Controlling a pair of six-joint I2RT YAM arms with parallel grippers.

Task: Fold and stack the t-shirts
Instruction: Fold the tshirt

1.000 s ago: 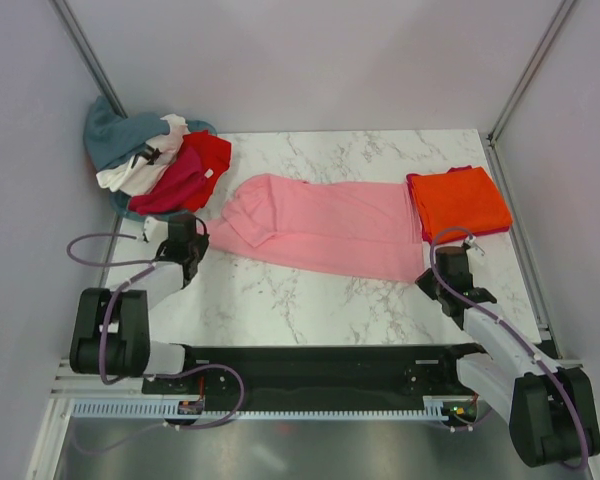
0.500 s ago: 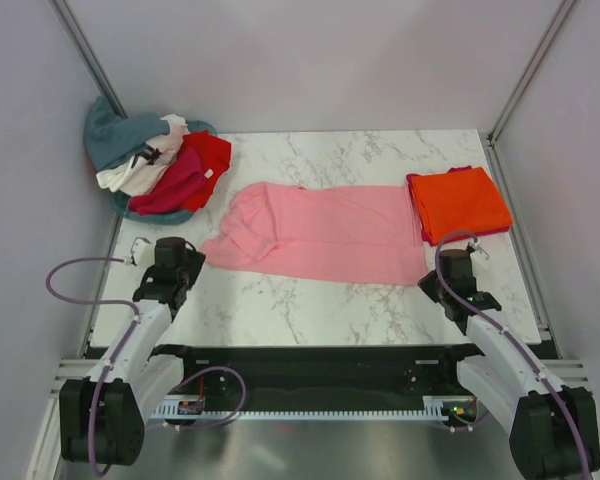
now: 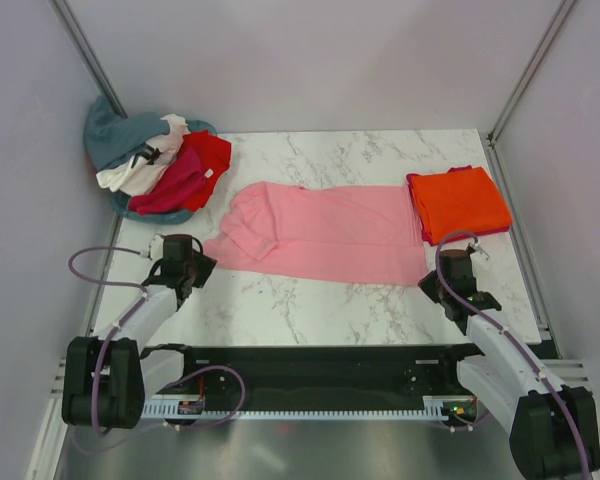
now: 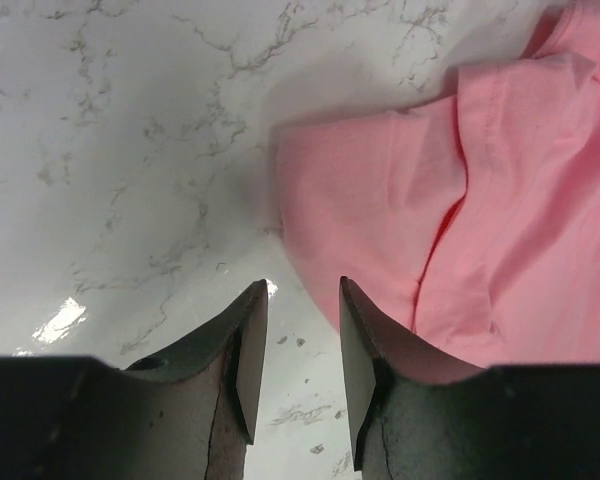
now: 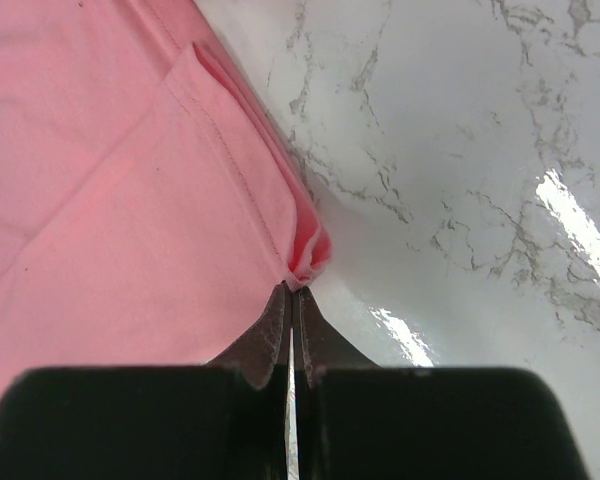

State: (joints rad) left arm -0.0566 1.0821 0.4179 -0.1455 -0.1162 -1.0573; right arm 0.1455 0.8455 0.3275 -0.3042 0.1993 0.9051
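Observation:
A light pink t-shirt (image 3: 325,232) lies folded lengthwise across the middle of the marble table (image 3: 310,300). My right gripper (image 3: 442,279) is shut on its near right corner (image 5: 305,262). My left gripper (image 3: 202,266) is open and empty, just beside the shirt's near left sleeve edge (image 4: 380,210), which lies flat on the table. A folded bright orange t-shirt (image 3: 458,202) lies at the back right with a magenta edge showing under it. A heap of red (image 3: 208,155), magenta (image 3: 175,185), white (image 3: 130,170) and teal-grey (image 3: 115,135) t-shirts sits at the back left.
The heap rests in a teal basket (image 3: 155,211) in the back left corner. Grey walls with metal posts (image 3: 90,55) enclose the table on three sides. A black rail (image 3: 310,365) runs along the near edge between the arm bases.
The pink shirt was pulled flatter and nearer. My left gripper let go of the sleeve, drew back toward the near left, then moved back up beside the sleeve edge. The right gripper kept its hold.

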